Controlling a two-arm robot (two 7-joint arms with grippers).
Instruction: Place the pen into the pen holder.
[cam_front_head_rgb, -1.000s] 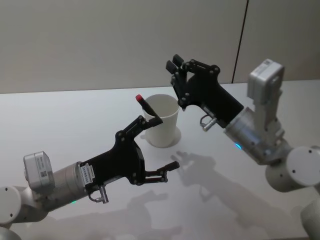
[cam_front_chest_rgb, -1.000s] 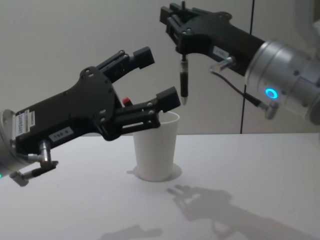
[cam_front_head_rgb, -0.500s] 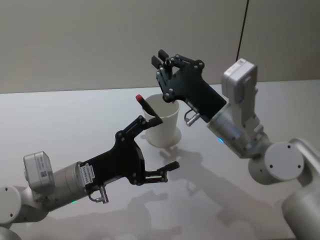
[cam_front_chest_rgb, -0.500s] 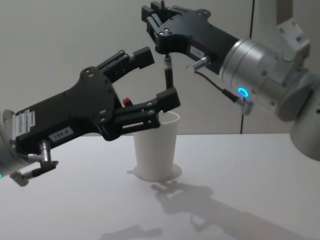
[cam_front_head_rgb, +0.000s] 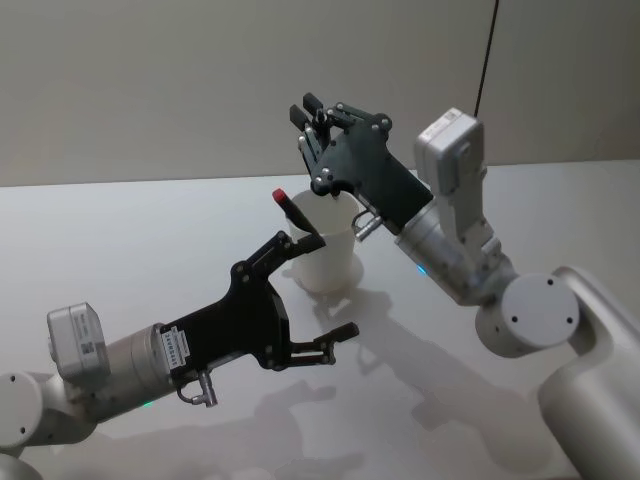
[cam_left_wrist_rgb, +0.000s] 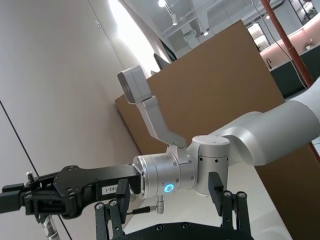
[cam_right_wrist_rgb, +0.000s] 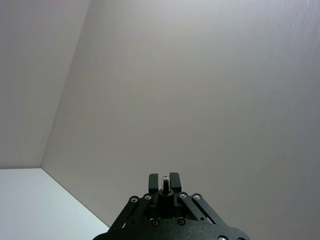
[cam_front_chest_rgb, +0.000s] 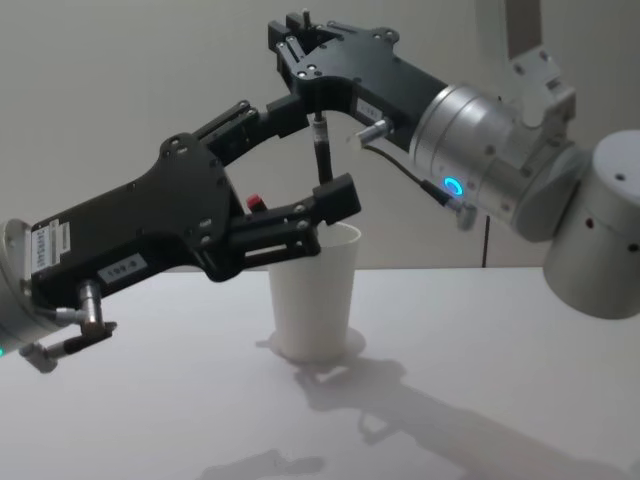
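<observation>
The white paper-cup pen holder (cam_front_head_rgb: 326, 258) (cam_front_chest_rgb: 312, 298) stands mid-table with a red-capped pen (cam_front_head_rgb: 284, 202) (cam_front_chest_rgb: 254, 204) leaning inside it. Directly above it my right gripper (cam_front_head_rgb: 308, 112) (cam_front_chest_rgb: 296, 35) (cam_right_wrist_rgb: 164, 178) is shut on a black pen (cam_front_chest_rgb: 321, 150) (cam_right_wrist_rgb: 164, 182), which hangs upright. The pen's lower end is hidden behind a left finger in the chest view. My left gripper (cam_front_head_rgb: 330, 287) (cam_front_chest_rgb: 314, 158) stands open in front of the pen holder, apart from it. The left wrist view shows the right gripper (cam_left_wrist_rgb: 45, 197) with the pen (cam_left_wrist_rgb: 48, 230) below it.
The white table (cam_front_head_rgb: 150, 230) is bare around the pen holder. A plain wall rises behind it, with a dark vertical seam (cam_front_head_rgb: 488, 60) at the right. The right arm's forearm (cam_front_head_rgb: 450, 250) reaches over the table's right half.
My right gripper has carried the black pen leftward and a little lower, from beside the pen holder to right over it. The left arm has not moved.
</observation>
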